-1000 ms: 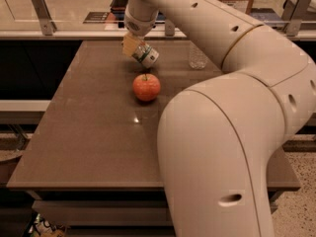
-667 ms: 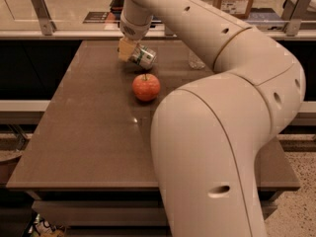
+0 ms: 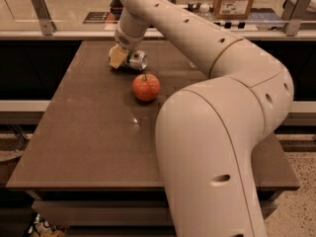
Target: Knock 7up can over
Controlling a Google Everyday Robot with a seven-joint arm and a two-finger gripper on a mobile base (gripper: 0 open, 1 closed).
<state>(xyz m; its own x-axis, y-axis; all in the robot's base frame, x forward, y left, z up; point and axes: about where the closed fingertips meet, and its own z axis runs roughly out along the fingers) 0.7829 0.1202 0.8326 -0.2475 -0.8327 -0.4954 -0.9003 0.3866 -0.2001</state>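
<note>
The 7up can (image 3: 136, 60) lies on its side on the brown table (image 3: 94, 127), behind the apple, its silver bottom facing right. My gripper (image 3: 118, 57) is low over the table at the can's left end, touching it. The arm reaches in from the right foreground and hides much of the table's right side.
A red apple (image 3: 146, 87) stands just in front of the can. A clear water bottle with a white cap (image 3: 203, 10) is mostly hidden behind the arm at the table's far side. A cardboard box (image 3: 234, 0) and a railing are behind the table.
The gripper has moved left and down, and the can has gone from tilted to lying flat on its side. The apple has not moved.
</note>
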